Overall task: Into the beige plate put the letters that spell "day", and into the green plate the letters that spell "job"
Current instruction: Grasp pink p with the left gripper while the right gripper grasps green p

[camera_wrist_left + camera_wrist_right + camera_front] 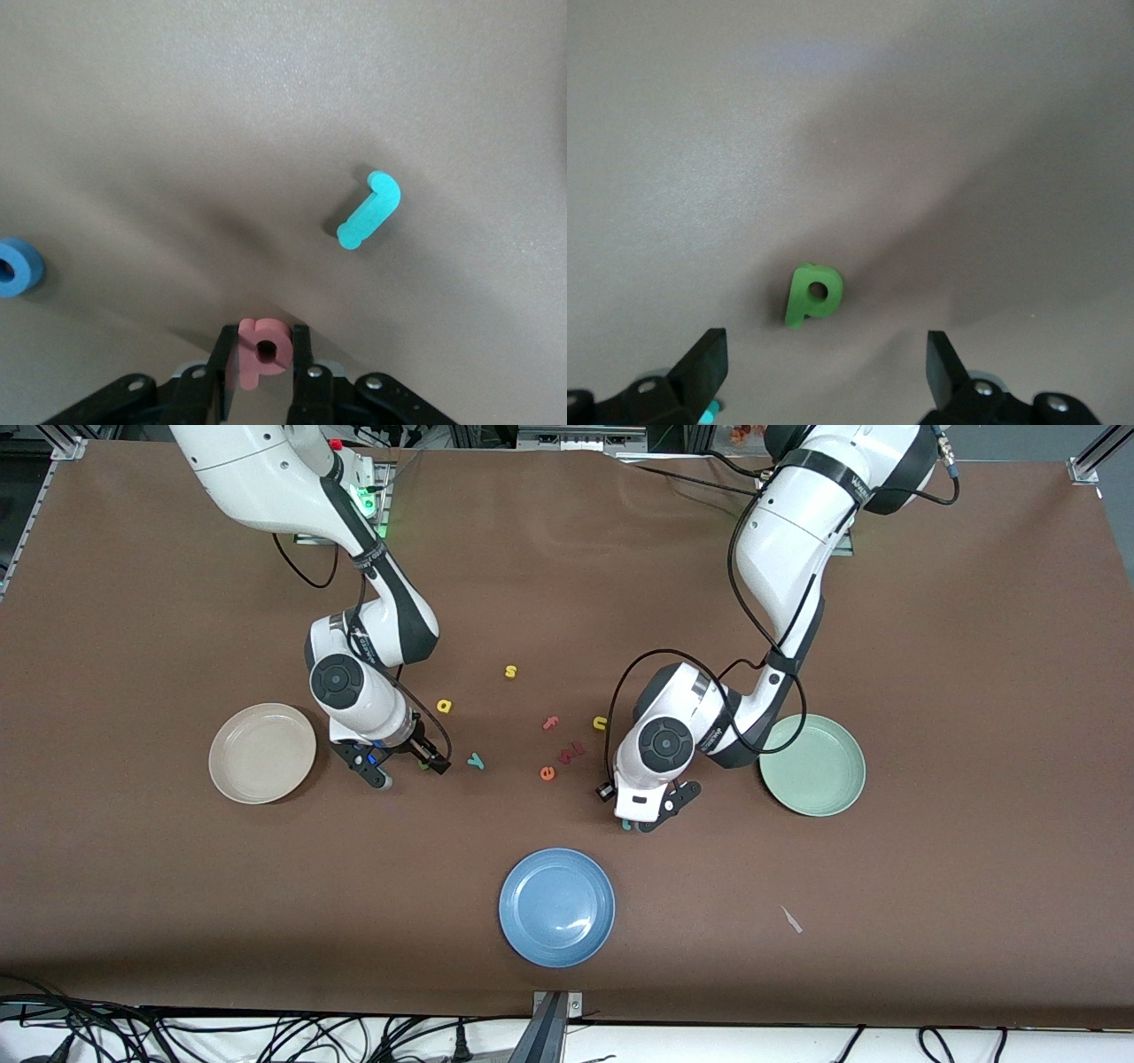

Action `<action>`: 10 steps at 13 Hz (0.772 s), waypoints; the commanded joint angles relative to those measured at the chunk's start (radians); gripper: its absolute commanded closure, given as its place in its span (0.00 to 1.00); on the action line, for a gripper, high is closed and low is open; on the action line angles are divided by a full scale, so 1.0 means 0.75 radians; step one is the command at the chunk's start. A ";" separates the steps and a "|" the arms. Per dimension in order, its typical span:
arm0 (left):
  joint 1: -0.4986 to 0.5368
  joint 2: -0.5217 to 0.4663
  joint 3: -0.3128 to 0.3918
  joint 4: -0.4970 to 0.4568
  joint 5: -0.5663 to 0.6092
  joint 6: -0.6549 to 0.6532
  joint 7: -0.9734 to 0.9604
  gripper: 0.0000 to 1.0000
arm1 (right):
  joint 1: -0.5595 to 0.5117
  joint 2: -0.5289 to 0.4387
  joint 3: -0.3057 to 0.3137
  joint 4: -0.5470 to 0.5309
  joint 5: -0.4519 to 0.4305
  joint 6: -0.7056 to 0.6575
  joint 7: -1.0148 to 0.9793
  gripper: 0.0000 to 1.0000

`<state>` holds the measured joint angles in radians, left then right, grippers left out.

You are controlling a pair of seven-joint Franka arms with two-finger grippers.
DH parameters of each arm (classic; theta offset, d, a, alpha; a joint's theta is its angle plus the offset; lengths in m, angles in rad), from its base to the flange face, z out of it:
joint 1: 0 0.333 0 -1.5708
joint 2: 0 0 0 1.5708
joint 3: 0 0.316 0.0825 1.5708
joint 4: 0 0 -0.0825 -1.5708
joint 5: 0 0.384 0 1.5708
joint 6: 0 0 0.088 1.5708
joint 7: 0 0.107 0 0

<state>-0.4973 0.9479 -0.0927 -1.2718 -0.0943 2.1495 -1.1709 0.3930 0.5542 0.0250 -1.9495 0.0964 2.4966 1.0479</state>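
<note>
b (264, 351) pinched upright between left hand's (264, 376) fingers at the table, near green plate (850, 790) | j (369, 211) lies beside | step: lift b, carry to plate | right hand (824, 367) gapes wide over d (812, 294), beside beige plate (232, 779); next: descend, close

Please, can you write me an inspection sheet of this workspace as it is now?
Surface: brown table, one paper scrap.
Job's things: beige plate and green plate hold no letters; yellow a, teal y, teal j, blue o lie on the table.
Clutter: blue plate; yellow s, yellow u, pink f, orange e.
Grippers: left gripper shut on red b; right gripper open over green d.
Cables: black cables along the near edge.
Surroundings: metal frame.
</note>
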 commanded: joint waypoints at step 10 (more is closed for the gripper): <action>0.094 -0.130 0.003 0.037 0.024 -0.241 0.166 1.00 | -0.002 0.077 0.006 0.055 -0.022 0.019 0.028 0.29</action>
<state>-0.4569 0.9046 -0.0838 -1.2300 -0.0942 2.0366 -1.1215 0.3944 0.5989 0.0253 -1.9254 0.0963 2.5053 1.0487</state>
